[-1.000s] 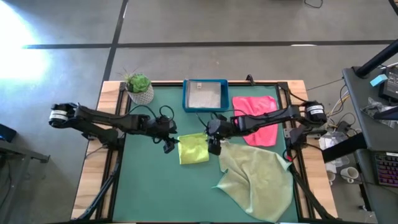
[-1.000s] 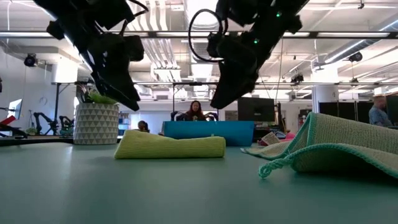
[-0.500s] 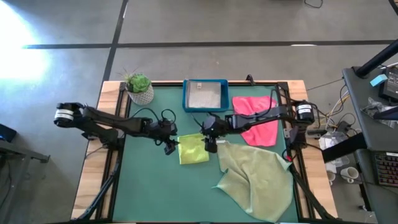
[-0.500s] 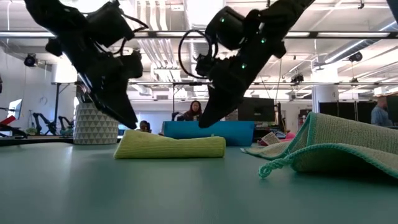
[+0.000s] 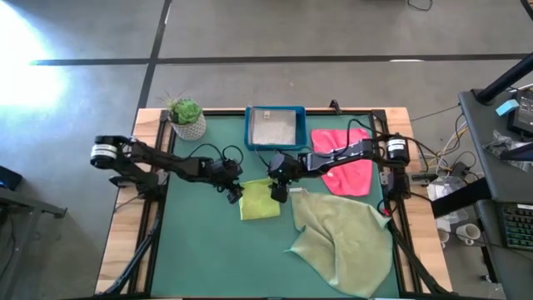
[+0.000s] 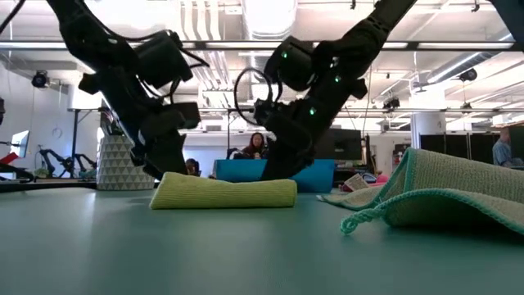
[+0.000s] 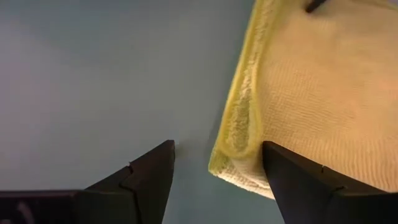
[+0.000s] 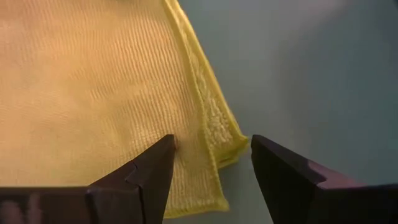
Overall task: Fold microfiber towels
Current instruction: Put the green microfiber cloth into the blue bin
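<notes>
Surface (image 5: 200, 250), green mat in a wooden frame, carrying items listed from the near edge to the far edge as seen from above.

Large pale sage-green microfiber towel (image 5: 343, 237): rumpled, unfolded, on the near right part of the surface; in the low view its hemmed edge (image 6: 426, 201) rises in a fold at the right.

Small folded yellow-green microfiber towel (image 5: 259, 199): lies flat near the middle of the surface, a layered rectangle; in the low view (image 6: 223, 192) it is a low, thick pad.

Left pincer (image 5: 236, 192): at the left edge of the folded towel, fingers spread; in the left wrist view one finger (image 7: 134, 183) stands over bare mat and the other over the towel's corner (image 7: 292, 81). Whether the tips touch the cloth cannot be told.

Right pincer (image 5: 278, 192): at the right edge of the same towel, fingers spread; in the right wrist view one finger (image 8: 140, 180) is over the cloth (image 8: 87, 87) and the other beyond its edge.

Hot pink microfiber towel (image 5: 348, 158): spread flat at the far right, partly under the right arm.

Blue rectangular tray (image 5: 275, 127): far edge, centre, holding a light grey cloth (image 5: 274, 128).

Potted green plant in a patterned white pot (image 5: 186, 117): far left corner.
</notes>
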### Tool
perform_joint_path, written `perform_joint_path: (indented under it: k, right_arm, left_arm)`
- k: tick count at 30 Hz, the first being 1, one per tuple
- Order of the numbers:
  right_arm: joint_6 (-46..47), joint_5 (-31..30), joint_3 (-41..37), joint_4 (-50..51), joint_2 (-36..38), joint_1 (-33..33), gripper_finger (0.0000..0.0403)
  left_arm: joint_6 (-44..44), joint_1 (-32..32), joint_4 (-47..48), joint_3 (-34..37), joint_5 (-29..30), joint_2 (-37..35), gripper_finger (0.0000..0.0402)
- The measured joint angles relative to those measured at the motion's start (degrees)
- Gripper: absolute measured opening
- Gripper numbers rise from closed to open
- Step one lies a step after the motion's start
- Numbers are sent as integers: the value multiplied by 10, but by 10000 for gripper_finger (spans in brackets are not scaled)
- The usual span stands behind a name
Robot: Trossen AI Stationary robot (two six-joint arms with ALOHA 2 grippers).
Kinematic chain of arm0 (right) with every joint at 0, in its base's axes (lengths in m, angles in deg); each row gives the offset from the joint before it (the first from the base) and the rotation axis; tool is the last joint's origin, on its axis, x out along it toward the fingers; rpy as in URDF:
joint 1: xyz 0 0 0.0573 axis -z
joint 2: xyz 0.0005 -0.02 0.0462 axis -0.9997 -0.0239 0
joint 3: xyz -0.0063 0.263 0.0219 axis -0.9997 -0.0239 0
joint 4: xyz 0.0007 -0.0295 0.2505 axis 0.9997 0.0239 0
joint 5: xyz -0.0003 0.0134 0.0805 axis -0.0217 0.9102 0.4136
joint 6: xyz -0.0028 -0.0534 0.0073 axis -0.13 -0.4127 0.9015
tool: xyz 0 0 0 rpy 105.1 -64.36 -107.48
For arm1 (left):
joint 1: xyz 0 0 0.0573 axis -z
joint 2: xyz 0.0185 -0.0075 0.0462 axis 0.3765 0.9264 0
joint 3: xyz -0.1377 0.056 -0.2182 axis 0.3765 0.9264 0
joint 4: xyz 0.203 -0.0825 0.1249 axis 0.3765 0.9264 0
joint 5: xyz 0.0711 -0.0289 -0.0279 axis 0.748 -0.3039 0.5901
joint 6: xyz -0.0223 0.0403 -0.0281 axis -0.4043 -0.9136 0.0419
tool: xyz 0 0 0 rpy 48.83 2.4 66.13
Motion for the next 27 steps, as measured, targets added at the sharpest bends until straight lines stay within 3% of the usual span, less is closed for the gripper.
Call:
perform_joint_path:
  k: [10,13,24,27]
  right_arm:
    - [36,42,1,-9,-11,0,202]
    - [47,44,1,-9,-11,0,187]
    - [83,61,1,-8,-9,-1,46]
    - [84,73,1,-6,-4,-1,16]
  left_arm:
    - [23,-4,-31,-7,-33,34,227]
    - [23,-5,-40,-6,-36,33,210]
    - [21,-3,-78,-2,-61,35,37]
    - [21,-3,-79,-4,-57,35,7]
